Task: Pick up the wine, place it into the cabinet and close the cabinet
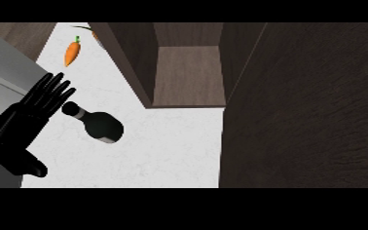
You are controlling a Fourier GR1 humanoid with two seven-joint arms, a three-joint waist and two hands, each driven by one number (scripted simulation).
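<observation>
while wine (101, 124) stands nr cabinet (187, 73) edge, left hand (32, 112) fingers straight.

Dark wine bottle (99, 124) standing on white counter (173, 146), open wooden cabinet (188, 73) nearby

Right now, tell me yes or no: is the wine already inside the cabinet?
No, the wine bottle stands on the white counter beside the open left hand, outside the open cabinet.
</observation>
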